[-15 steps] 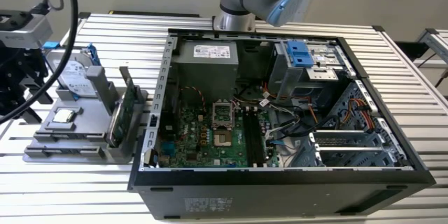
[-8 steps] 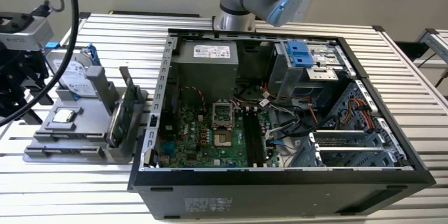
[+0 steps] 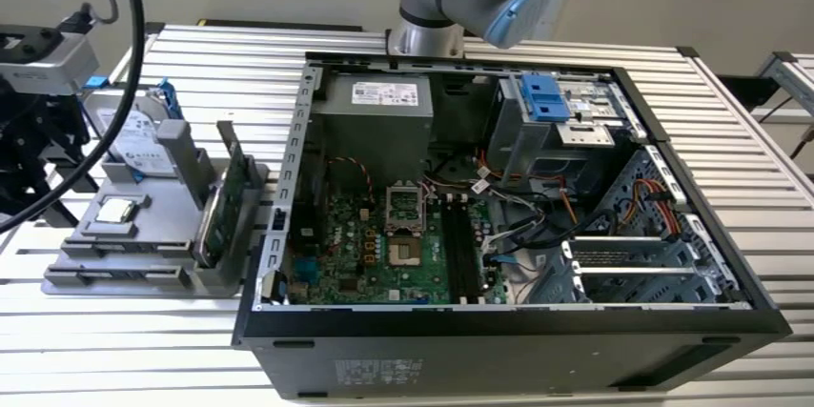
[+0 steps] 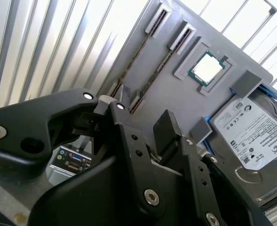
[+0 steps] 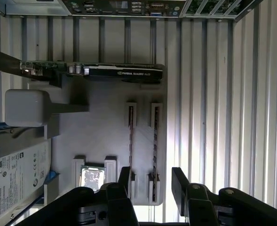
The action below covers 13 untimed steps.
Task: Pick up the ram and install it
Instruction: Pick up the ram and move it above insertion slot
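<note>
Two ram sticks stand on edge in slotted holders of the grey tray (image 5: 105, 108). They are thin dark strips, one (image 5: 130, 141) beside the other (image 5: 155, 136), and they show again in the second wrist view (image 4: 138, 52). My gripper (image 5: 152, 183) hovers above the tray's end, open and holding nothing. One black finger (image 5: 125, 179) lies over the first stick's holder, and the other finger (image 5: 178, 181) is past the tray's edge. The second stick's end lines up between them. The second wrist view also shows the gripper (image 4: 140, 117) open above the tray.
The tray (image 3: 140, 278) sits at the exterior view's left, beside the open computer case (image 3: 509, 321) with its motherboard memory slots (image 3: 464, 254). A green expansion card (image 5: 119, 71), a silver hard drive (image 5: 11, 174) and a processor chip (image 5: 92, 176) share the tray. The table is ribbed metal.
</note>
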Tool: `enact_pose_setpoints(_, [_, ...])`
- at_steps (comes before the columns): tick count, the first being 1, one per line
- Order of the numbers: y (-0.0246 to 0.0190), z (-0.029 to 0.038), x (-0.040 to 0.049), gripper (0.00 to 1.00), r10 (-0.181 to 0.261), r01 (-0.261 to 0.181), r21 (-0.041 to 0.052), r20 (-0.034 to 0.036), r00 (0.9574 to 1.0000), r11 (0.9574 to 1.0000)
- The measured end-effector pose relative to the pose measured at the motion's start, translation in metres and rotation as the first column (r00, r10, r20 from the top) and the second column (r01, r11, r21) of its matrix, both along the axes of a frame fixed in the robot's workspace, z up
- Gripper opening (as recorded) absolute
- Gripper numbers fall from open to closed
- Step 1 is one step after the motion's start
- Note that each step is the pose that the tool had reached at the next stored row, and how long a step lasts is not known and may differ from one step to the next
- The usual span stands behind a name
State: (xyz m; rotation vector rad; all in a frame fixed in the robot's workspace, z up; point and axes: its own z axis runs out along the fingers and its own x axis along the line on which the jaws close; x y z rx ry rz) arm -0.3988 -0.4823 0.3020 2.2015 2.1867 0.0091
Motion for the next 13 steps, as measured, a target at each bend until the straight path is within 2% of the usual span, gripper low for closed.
enact_pose_setpoints(13, [0.0, -0.0028, 0.0, 1.0, 0.0, 0.0, -0.0023, -0.0002, 1.0, 1.0])
